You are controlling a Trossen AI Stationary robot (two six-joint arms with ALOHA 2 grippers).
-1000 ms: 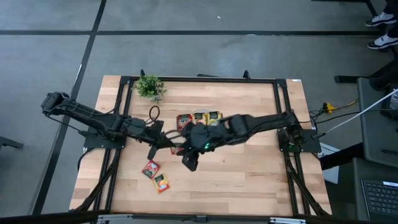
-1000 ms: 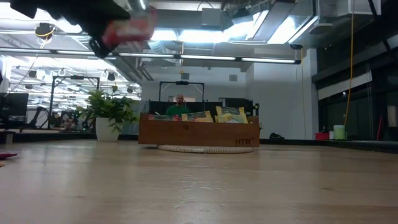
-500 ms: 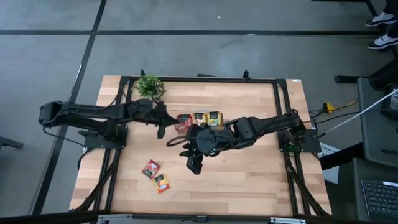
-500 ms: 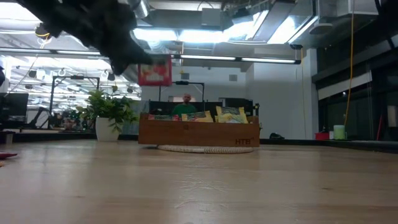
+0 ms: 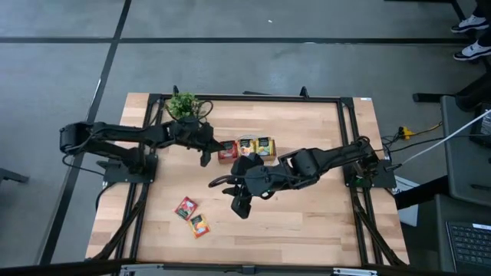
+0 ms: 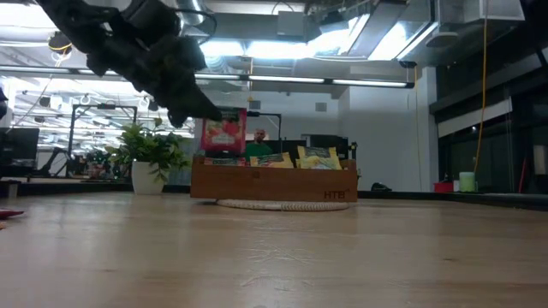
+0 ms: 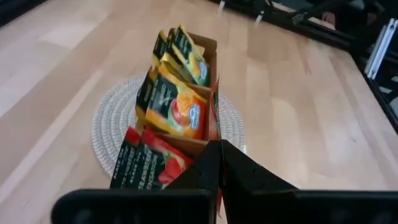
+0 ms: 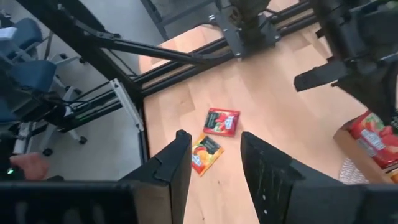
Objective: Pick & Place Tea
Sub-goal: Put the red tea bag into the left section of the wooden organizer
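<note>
Left gripper [image 5: 205, 156] clamped on red sachet [image 6: 223, 134], suspended just over wooden tray [image 6: 274, 181] red end | right gripper [image 5: 240, 208] half-spread, empty, above table [image 5: 307, 222] | red [image 5: 186, 207] and orange sachets [image 5: 199, 225] flat nearby, dark-labelled.

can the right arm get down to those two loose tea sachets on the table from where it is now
Probably yes. The right hand hovers open, holding nothing, beside the red sachet and orange sachet, and nothing lies between. The left hand is away at the tray.
</note>
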